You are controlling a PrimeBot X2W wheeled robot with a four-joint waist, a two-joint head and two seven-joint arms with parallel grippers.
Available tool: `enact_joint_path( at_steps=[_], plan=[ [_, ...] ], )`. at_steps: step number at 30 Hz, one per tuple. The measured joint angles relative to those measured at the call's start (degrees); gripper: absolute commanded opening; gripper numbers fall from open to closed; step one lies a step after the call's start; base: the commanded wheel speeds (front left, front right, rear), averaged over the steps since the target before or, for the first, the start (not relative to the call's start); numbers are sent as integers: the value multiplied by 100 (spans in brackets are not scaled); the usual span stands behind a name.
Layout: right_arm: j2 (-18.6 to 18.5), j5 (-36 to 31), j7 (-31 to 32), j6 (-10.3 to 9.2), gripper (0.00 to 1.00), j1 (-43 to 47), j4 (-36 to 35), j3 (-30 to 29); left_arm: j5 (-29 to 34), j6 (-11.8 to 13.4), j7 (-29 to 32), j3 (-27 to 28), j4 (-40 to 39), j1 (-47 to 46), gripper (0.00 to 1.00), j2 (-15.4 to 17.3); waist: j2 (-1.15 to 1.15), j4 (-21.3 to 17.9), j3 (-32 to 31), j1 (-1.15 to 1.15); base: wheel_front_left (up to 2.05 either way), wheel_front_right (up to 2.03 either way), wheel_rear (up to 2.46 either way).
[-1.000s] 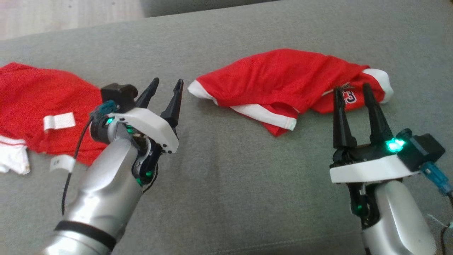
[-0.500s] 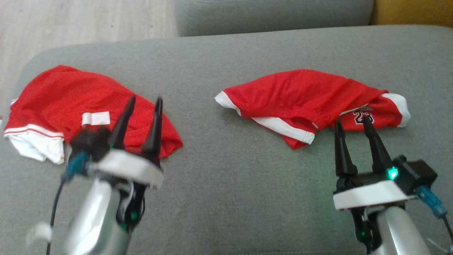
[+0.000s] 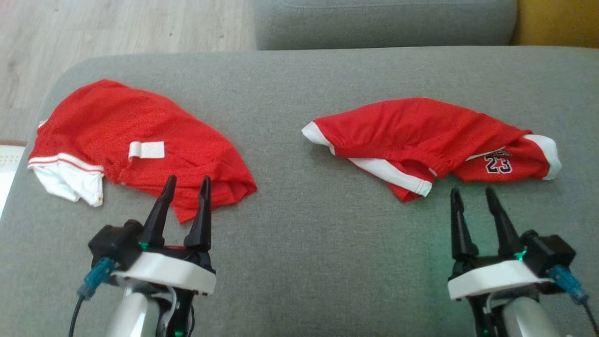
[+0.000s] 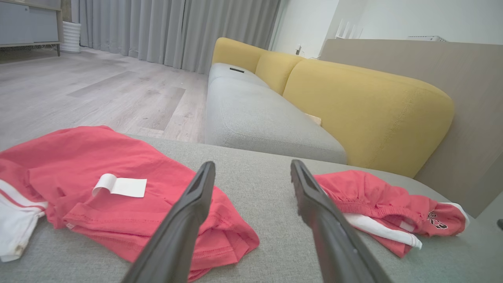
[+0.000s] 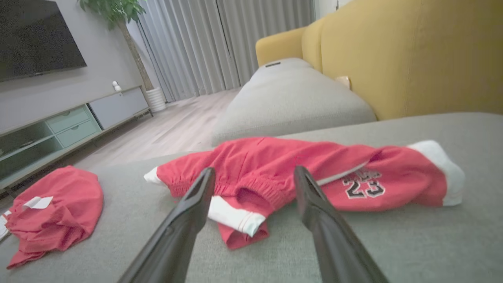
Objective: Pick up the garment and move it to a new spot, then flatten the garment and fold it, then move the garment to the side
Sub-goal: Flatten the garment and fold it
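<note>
Two crumpled red garments lie on the grey cushion (image 3: 290, 262). The left red garment (image 3: 140, 140) has a white label and a white-trimmed end; it also appears in the left wrist view (image 4: 98, 188). The right one, red shorts (image 3: 421, 135) with white trim and the number 23, fills the middle of the right wrist view (image 5: 298, 169). My left gripper (image 3: 189, 179) is open, its tips over the near edge of the left garment, nothing between them (image 4: 252, 163). My right gripper (image 3: 471, 190) is open just short of the shorts (image 5: 254, 169).
A second grey seat cushion (image 3: 383, 23) adjoins the far edge, with yellow back cushions (image 4: 369, 106) to the right. Wooden floor (image 3: 117, 28) lies past the cushion's far left edge. A TV cabinet (image 5: 59, 125) stands across the room.
The head camera has tilted, so the whole picture shifted. My left arm has swung from leaning toward the middle to pointing straight at the left garment. Both grippers stayed open.
</note>
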Motion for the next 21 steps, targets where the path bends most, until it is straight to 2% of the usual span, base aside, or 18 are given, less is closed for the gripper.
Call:
enact_joint_path(
  at_steps=[5,11,16,21],
  plan=[
    [0,508,2,0,100,-269,948,144,31,-59,0,-31,3,-42,100,-21,0,122,147,0,0,0,0],
    [-1,1276,3,0,100,-1026,1961,400,20,-81,0,-202,43,-160,100,-37,0,296,332,0,0,0,0],
    [-3,1701,3,0,100,-1402,2525,547,1,-86,0,-236,110,-175,100,-37,0,418,450,1,0,0,0],
    [-5,1912,3,0,100,-1601,2800,573,-36,-86,0,-243,132,-203,100,-37,0,477,511,1,0,0,0]
  ],
)
